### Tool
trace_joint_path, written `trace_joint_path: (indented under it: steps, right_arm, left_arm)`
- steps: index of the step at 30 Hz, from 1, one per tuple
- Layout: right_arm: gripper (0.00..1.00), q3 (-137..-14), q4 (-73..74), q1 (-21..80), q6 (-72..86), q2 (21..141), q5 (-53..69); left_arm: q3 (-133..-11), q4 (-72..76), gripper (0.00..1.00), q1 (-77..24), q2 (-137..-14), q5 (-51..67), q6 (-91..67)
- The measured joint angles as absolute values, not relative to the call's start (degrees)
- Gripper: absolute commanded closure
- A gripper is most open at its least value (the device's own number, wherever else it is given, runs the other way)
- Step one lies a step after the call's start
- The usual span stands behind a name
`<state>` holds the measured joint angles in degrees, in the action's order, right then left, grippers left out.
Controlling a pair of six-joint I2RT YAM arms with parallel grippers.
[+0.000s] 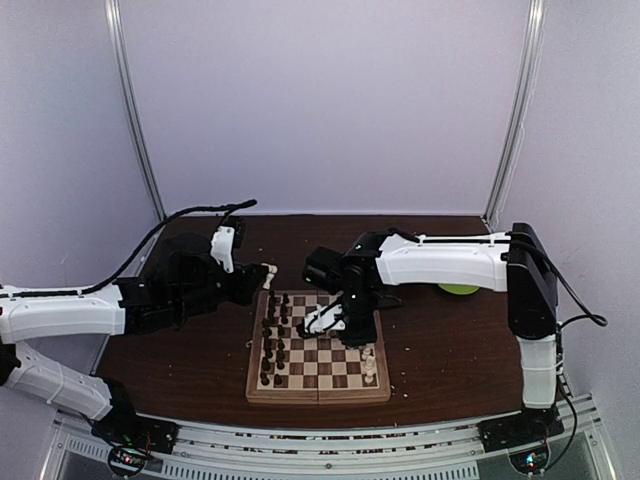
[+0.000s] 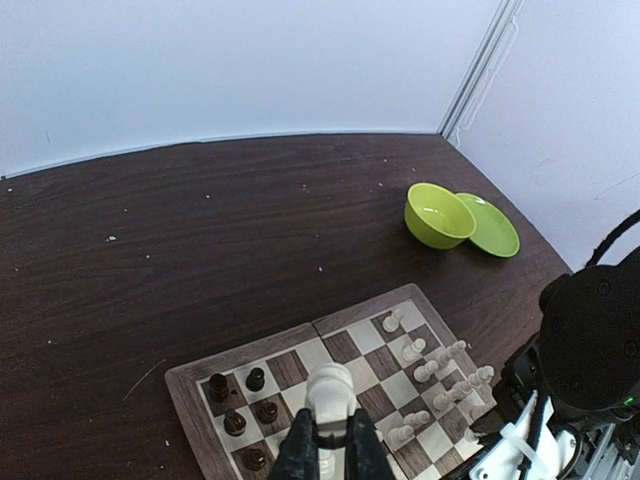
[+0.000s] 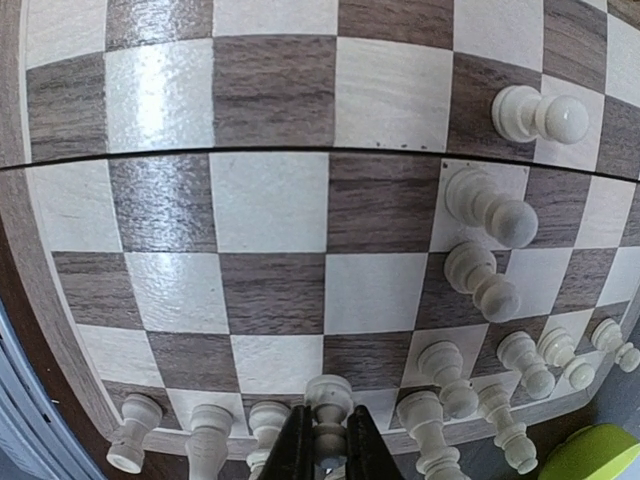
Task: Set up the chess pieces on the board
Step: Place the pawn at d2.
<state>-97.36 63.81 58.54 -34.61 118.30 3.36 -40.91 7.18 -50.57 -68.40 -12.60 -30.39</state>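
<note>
**Now both claws grip pale pieces**

The left gripper [image 2: 330,428] is clamped on a cream piece [image 2: 330,385], held over the far-left corner of the board [image 1: 300,396]. The right gripper [image 3: 326,440] pinches a white piece [image 3: 328,398] among other white pieces [image 3: 480,215] by the board's edge. Dark pieces [image 1: 272,335] stand in two files along the left side. A green bowl [image 2: 438,214] sits far right.

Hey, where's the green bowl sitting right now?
In the left wrist view, the green bowl sits at the upper right on the dark table, beside the green plate on its right, well beyond the board's far corner.
</note>
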Motion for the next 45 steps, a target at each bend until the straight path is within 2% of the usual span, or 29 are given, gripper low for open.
trace_joint_path:
  steps: [11, 20, 39, 45]
  right_arm:
    - [0.86, -97.69, 63.42, 58.52, -34.61, 120.16, 2.28]
    - [0.74, -97.69, 62.61, 58.54, -34.52, 120.27, 1.08]
    - [0.74, -97.69, 60.97, 58.54, -34.17, 120.27, -0.27]
    - [0.69, -97.67, 61.12, 58.54, -34.11, 119.63, 0.38]
  left_arm:
    - [-40.91, 7.25, 1.0, -50.57, -69.01, -11.73, -30.41]
    - [-40.91, 7.35, 1.0, -50.57, -69.23, -11.44, -30.41]
    - [-40.91, 7.46, 1.0, -50.57, -69.34, -10.9, -30.44]
    - [-40.91, 7.55, 1.0, -50.57, -69.32, -10.2, -30.44]
